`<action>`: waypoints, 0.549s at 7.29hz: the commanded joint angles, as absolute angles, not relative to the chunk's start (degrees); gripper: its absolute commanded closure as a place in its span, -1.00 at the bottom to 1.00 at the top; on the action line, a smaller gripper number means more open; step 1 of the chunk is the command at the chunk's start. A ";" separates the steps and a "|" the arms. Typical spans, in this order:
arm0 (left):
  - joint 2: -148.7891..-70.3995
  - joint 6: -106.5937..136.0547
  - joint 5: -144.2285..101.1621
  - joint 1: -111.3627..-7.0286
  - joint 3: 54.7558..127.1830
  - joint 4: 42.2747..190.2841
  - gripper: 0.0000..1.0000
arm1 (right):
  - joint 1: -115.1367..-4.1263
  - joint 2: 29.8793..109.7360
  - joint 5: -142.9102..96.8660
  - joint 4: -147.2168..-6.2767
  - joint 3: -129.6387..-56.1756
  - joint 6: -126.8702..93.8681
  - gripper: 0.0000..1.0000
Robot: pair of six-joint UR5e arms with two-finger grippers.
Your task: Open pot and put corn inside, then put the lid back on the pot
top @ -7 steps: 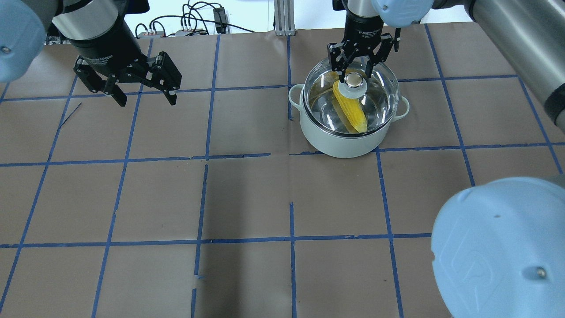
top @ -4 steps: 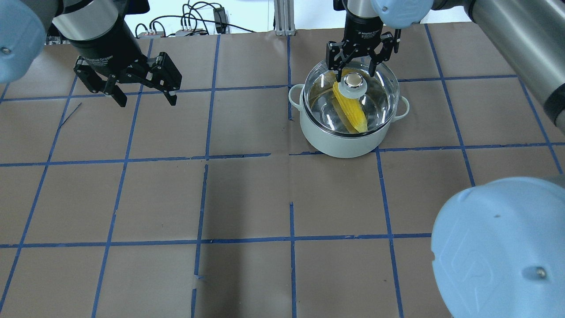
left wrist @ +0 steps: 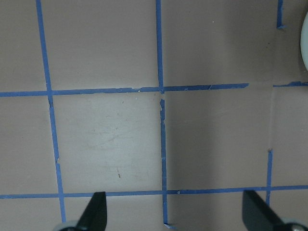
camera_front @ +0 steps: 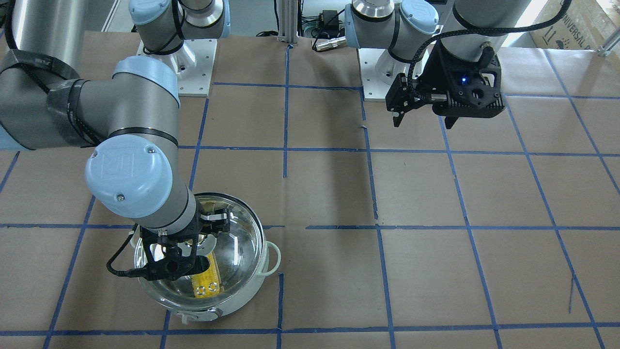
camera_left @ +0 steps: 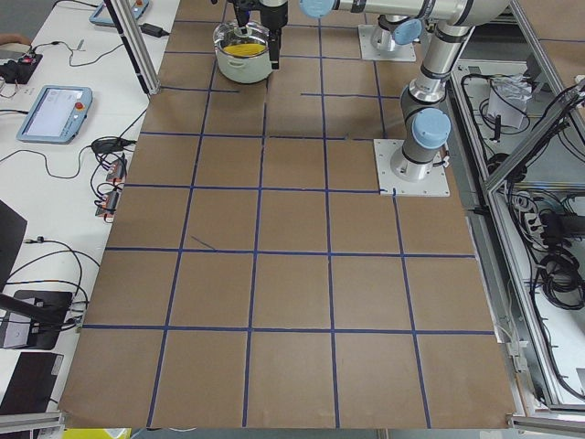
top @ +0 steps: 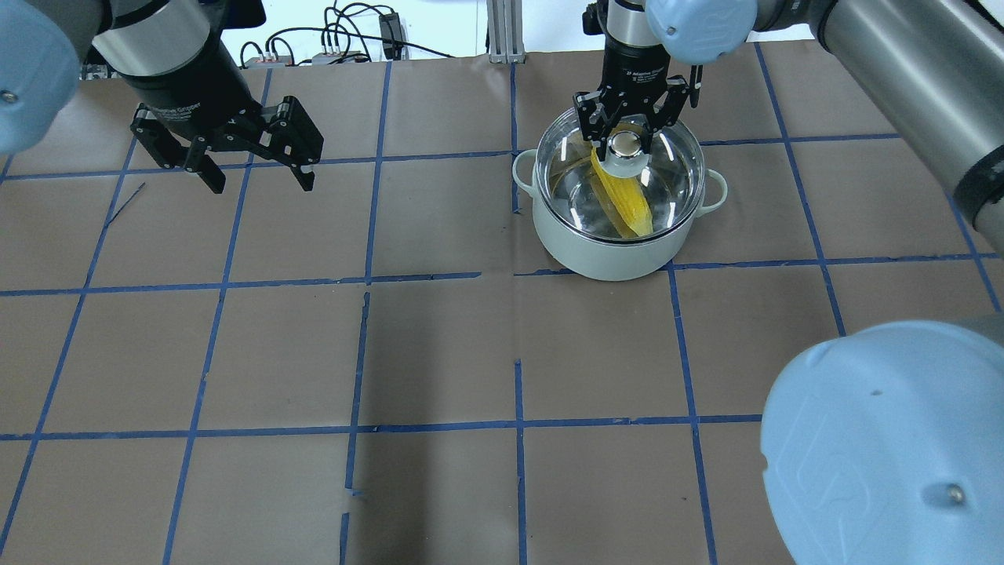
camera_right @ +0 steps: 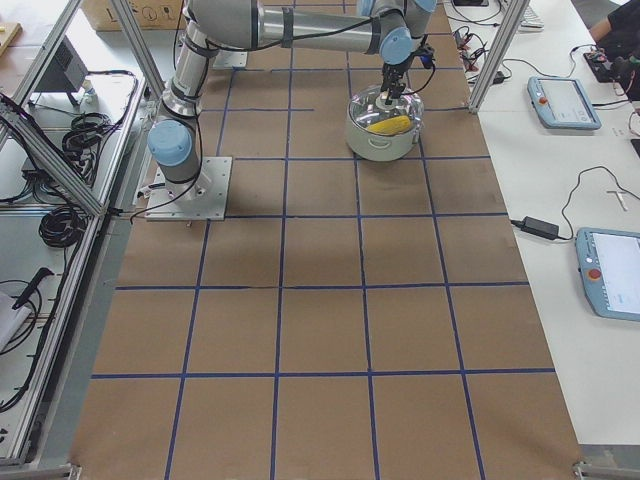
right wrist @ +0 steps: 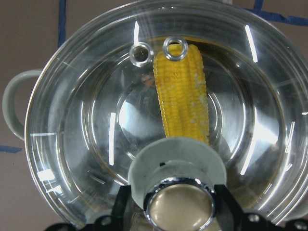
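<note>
The pale mint-white pot (top: 604,259) stands at the far right of the table, at the lower left of the front-facing view (camera_front: 232,300). The yellow corn (top: 627,205) lies inside it, seen through the glass in the right wrist view (right wrist: 183,106). The clear glass lid (top: 674,169) sits over the pot's rim. My right gripper (top: 625,149) is straight above it, jaws open around the lid's beige knob (right wrist: 180,207). My left gripper (top: 259,182) is open and empty, held above the far left of the table; its fingertips (left wrist: 98,207) frame bare paper.
Brown paper with a blue tape grid (top: 439,353) covers the table. Cables and a metal post (top: 502,31) lie past its far edge. My right arm's elbow (top: 886,447) fills the near right corner of the overhead view.
My right gripper has shifted slightly left and lower with the lid's knob between its fingers, and the lid has settled more squarely over the pot. The left arm has barely moved.
</note>
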State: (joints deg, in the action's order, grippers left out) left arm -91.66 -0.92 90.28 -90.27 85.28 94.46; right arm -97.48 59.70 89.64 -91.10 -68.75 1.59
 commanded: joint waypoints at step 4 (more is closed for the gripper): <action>-91.05 -0.79 90.97 -90.17 85.61 94.39 -1.00 | -97.30 59.76 89.20 -91.05 -67.86 1.76 -0.49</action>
State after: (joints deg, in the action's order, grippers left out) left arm -91.09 -0.80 90.89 -90.17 85.58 94.40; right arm -97.46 59.74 88.85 -90.92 -68.47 1.55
